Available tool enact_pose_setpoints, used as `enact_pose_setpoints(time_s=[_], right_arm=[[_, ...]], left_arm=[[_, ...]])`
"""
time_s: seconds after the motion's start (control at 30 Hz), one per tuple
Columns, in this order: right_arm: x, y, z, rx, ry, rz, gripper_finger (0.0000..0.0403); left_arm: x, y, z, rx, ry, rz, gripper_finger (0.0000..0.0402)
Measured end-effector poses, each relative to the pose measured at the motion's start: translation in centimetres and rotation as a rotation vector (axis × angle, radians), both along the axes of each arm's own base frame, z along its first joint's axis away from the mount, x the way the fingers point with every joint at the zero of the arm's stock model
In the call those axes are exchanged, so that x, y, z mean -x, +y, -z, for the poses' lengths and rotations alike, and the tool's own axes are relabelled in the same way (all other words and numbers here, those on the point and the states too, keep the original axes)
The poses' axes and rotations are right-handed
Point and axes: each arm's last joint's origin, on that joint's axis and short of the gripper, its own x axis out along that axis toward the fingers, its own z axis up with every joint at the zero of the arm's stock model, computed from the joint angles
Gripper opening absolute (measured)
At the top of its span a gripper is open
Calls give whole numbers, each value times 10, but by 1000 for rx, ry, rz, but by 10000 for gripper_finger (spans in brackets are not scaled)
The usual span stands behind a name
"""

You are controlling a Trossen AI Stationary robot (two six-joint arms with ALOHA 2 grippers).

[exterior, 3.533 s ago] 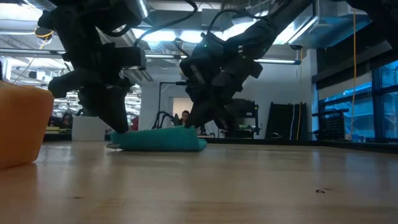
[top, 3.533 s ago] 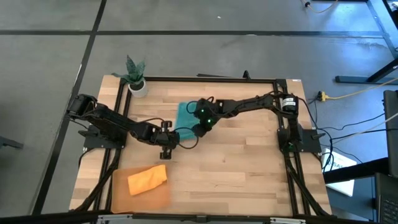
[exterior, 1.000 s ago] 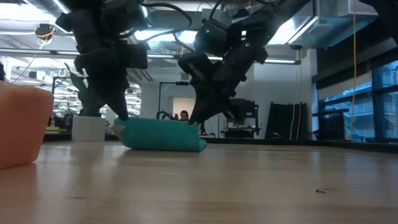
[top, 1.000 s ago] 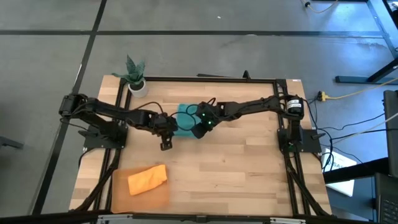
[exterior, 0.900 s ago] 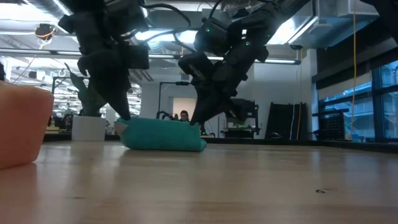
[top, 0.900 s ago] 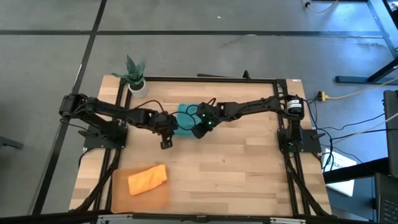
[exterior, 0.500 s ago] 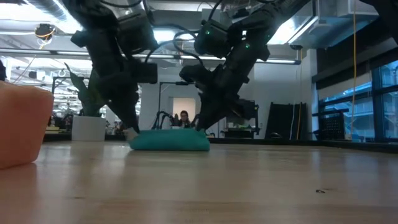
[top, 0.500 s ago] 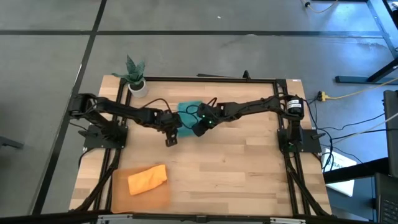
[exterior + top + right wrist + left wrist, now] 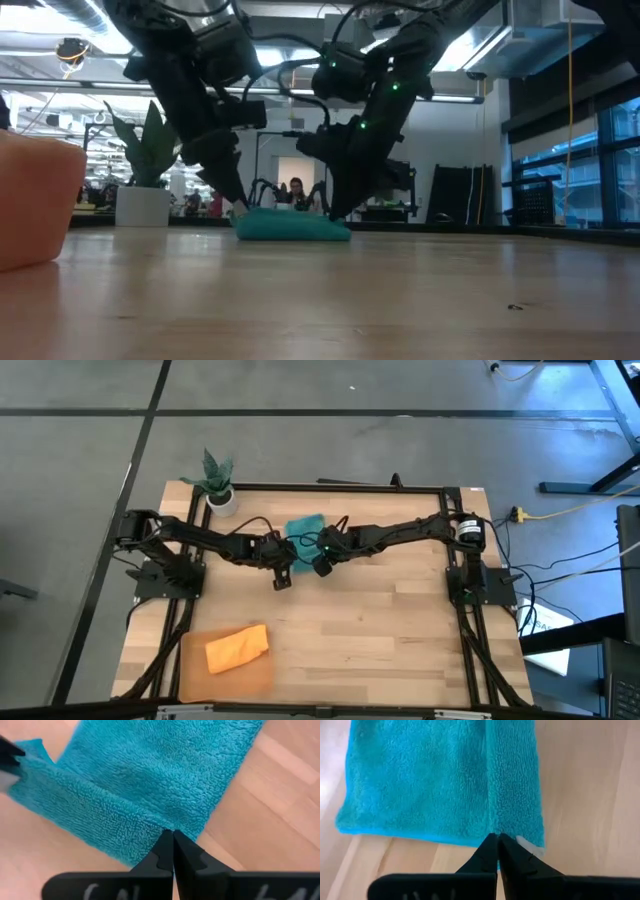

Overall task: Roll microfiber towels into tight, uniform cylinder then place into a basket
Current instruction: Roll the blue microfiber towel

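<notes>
Fuzzy teal towel, near edge folded over, pinched by closed left claw and right claw

A light wooden counter edged by a black frame carries a teal towel lying partly folded near its far middle, a small white plant pot at the far left corner, and an orange-tan basket at the near left holding a rolled orange towel
</notes>
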Motion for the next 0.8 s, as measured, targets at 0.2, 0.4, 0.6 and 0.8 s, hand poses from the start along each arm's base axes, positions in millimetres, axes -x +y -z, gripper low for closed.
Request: enact_pose_setpoints(time_s=[0.2,0.4,0.6,0.8], right_arm=[[-1,-3,11,12,36,-22,0],[-2,-1,11,-21,31,-88,13],[-2,0,11,-40,27,-133,49],[-3,0,11,-41,18,-135,104]], left_arm=[[-5,1,11,-1,14,-1,0],[-6,1,14,1,17,-5,0],[-7,1,13,-21,7,-21,1],[-8,2,13,-25,2,-23,30]])
